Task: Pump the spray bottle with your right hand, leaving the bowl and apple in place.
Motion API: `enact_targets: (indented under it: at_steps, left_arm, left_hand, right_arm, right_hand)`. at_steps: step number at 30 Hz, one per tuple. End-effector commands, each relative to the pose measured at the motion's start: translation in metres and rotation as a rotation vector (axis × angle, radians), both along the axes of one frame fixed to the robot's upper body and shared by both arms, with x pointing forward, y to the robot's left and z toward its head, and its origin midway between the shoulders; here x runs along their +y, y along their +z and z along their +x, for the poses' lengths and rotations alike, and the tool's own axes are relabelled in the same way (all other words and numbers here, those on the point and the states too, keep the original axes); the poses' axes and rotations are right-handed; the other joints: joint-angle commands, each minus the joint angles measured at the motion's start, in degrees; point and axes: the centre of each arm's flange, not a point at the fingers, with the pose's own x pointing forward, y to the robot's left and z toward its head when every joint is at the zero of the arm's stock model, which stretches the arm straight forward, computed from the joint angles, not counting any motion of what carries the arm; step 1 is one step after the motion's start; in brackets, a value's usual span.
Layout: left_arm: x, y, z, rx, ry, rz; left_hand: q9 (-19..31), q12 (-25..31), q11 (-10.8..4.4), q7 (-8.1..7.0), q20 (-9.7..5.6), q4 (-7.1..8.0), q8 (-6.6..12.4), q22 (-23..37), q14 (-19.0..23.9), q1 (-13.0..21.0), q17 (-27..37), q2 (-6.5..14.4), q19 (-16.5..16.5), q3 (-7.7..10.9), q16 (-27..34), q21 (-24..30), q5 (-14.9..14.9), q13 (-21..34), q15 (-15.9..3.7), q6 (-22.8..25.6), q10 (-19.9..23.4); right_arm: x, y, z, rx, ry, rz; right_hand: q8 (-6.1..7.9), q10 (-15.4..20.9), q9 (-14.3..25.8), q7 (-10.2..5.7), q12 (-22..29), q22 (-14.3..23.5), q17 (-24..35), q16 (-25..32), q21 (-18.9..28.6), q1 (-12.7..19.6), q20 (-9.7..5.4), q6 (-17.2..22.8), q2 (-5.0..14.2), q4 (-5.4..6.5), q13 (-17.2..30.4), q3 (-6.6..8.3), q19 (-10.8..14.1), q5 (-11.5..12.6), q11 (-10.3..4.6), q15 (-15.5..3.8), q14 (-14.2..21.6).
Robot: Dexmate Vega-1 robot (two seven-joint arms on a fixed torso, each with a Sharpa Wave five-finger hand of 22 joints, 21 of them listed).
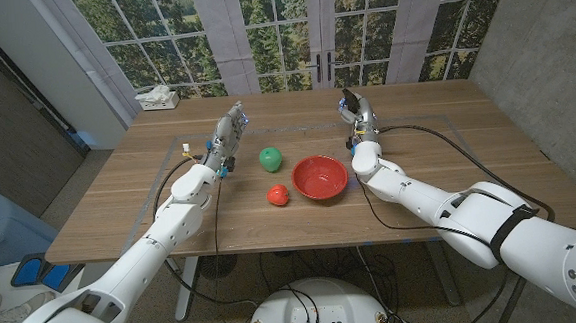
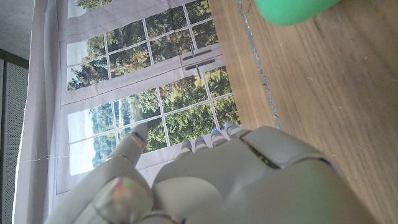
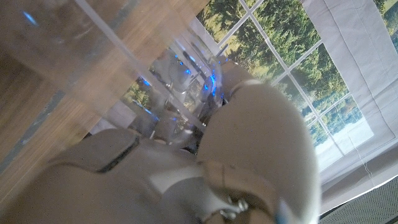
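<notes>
- Right hand (image 1: 357, 117): in the head view it stands at the far side of the table (image 1: 440, 187), fingers wrapped round the spray bottle (image 1: 351, 104), of which I see only a dark top above the hand. In the right wrist view the clear bottle body (image 3: 93, 56) lies blurred against the hand (image 3: 186, 162), so I judge it grasped; I cannot tell whether a finger sits on the trigger.
- Left hand (image 1: 226, 137): level, pointing forward near the table's far left, fingers apart, holding nothing.
- Red bowl (image 1: 320, 178): just beside my right wrist. I judge this the main hazard, since any drop or inward swing of the forearm while squeezing could nudge it.
- Apple (image 1: 278, 194): red, close to the bowl's left; a shoved bowl could roll it.
- Green object (image 1: 271, 159): rounded, between the two hands, well clear of the bottle.
- Bottle risk: a hard squeeze on a light, clear body could tip or slide it, as I judge.
</notes>
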Motion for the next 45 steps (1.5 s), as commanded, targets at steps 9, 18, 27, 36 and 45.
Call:
enact_targets:
  at_steps: [9, 18, 27, 36, 45]
  left_arm:
    - [-0.004, 0.004, 0.002, -0.001, 0.005, 0.015]
    - [-0.006, 0.006, 0.003, -0.007, -0.003, 0.011]
    - [-0.009, 0.008, 0.000, -0.018, -0.006, 0.009]
    - [-0.013, 0.009, -0.003, -0.028, -0.012, 0.010]
    - [-0.015, 0.009, -0.006, -0.036, -0.017, 0.008]
  left_hand:
    - [0.2, -0.1, -0.43, -1.00, -5.78, -1.80, 0.33, 0.1, -10.0, 1.3, 0.0, 1.1, -2.6, 0.11, -0.1, -0.1, -0.4, 0.2, -4.91, -0.5, -6.8]
    - [0.2, -0.1, -0.28, -1.04, -5.82, -2.78, 0.40, 0.1, -10.1, 1.8, 0.0, 0.9, -2.6, 0.10, -0.1, -0.1, -0.6, 0.2, -4.88, -0.6, -6.9]
    - [0.2, 0.0, -0.26, -0.95, -5.69, -3.20, 0.44, 0.1, -9.9, 2.0, 0.0, 0.9, -2.6, 0.11, 0.1, -0.1, -0.6, 0.2, -4.89, -0.6, -6.7]
    - [0.2, 0.1, -0.19, -0.97, -5.70, -3.52, 0.48, 0.1, -9.8, 2.1, 0.1, 1.1, -2.5, 0.09, 0.1, 0.0, -0.6, 0.2, -4.85, -0.5, -6.6]
    - [0.2, 0.2, -0.20, -0.97, -5.67, -3.69, 0.49, 0.1, -9.7, 2.2, 0.1, 1.2, -2.4, 0.04, 0.1, 0.0, -0.7, 0.2, -4.84, -0.4, -6.5]
  right_arm:
    - [-0.012, 0.007, 0.003, -0.025, 0.036, 0.027]
    - [-0.022, 0.018, 0.001, -0.046, 0.096, 0.020]
    - [-0.031, 0.025, -0.007, -0.109, 0.110, 0.048]
    - [-0.042, 0.031, -0.016, -0.161, 0.081, 0.064]
    - [-0.052, 0.030, -0.025, -0.177, 0.071, 0.092]
  right_hand:
    - [4.39, 5.6, 0.1, 1.17, 1.8, 10.4, 4.5, 21.3, 1.9, 5.2, -11.63, 7.8, -2.12, -0.16, -3.4, -5.29, 17.8, 1.2, 0.46, -13.05, 14.9]
    - [6.31, 6.0, 0.8, 3.33, 2.6, 12.4, 4.6, 21.3, 0.2, 7.2, -11.75, 11.2, -1.91, 0.15, -2.9, -5.02, 19.1, 3.1, 2.70, -12.86, 15.0]
    - [6.93, 4.4, 2.4, 3.41, 3.1, 13.8, 4.7, 21.3, -1.3, 7.7, -11.77, 9.7, -1.77, 0.34, -1.4, -4.66, 19.3, 4.2, 3.25, -12.79, 14.4]
    - [7.72, 3.6, 3.9, 3.35, 3.3, 14.9, 4.6, 21.3, -2.6, 7.8, -11.80, 8.7, -1.57, 0.60, -1.0, -4.63, 19.3, 4.9, 3.44, -12.83, 14.2]
    - [7.97, 3.3, 4.1, 3.35, 3.5, 15.6, 4.6, 21.3, -3.4, 7.8, -11.82, 8.3, -1.54, 0.66, -0.8, -4.77, 19.6, 5.4, 3.36, -12.85, 14.0]
